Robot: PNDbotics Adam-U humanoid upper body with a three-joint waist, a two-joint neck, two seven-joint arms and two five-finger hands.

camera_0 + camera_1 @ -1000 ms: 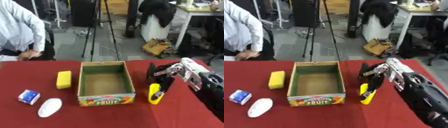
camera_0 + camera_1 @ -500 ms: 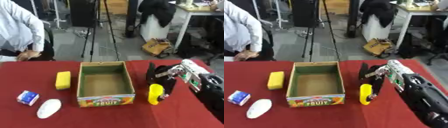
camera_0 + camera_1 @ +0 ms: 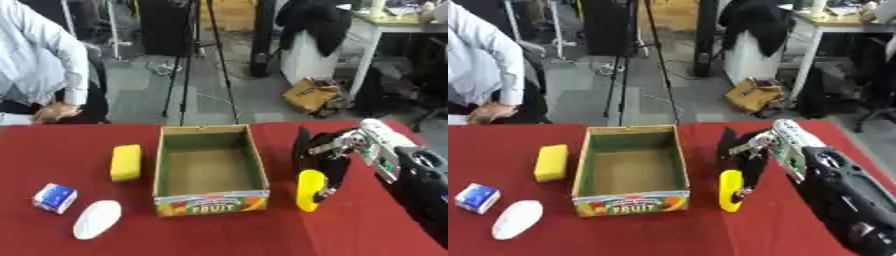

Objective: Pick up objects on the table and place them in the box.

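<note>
Now the right hand (image 3: pixel 325 156) has its fingers curled round a yellow cup (image 3: pixel 310 190), standing upright beside the open cardboard box (image 3: pixel 210 172) on the red worktop (image 3: pixel 219 232).

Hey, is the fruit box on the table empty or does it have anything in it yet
Empty. The fruit box is open-topped and only its bare cardboard floor shows.

the red table (image 3: pixel 227 235) carries an open cardboard box (image 3: pixel 210 170), yellow sponge (image 3: pixel 126 162), blue-white carton (image 3: pixel 55 197) and white oval object (image 3: pixel 96 219).

Grey floor (image 3: pixel 140 85), black tripod (image 3: pixel 197 55), white desk (image 3: pixel 394 25), brown bag (image 3: pixel 311 95).
</note>
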